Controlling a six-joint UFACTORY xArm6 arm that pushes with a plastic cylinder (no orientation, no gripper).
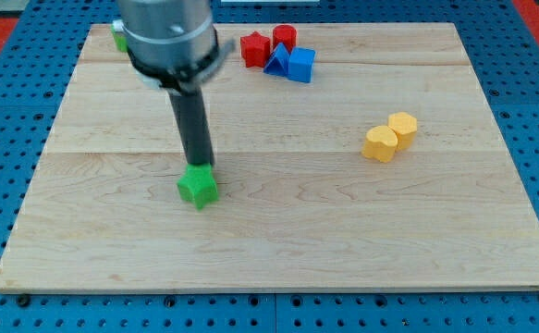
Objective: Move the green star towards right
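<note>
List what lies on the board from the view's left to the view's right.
Green block at the top left → green star with my tip at its top edge → red blocks → blue blocks → two yellow blocks.

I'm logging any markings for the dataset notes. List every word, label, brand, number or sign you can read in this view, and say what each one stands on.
None: no readable text anywhere in this view.
The wooden board shows only grain.
The green star, my tip at its top edge, and the red, blue and yellow blocks are plain.
The arm's grey housing shows no label.
</note>
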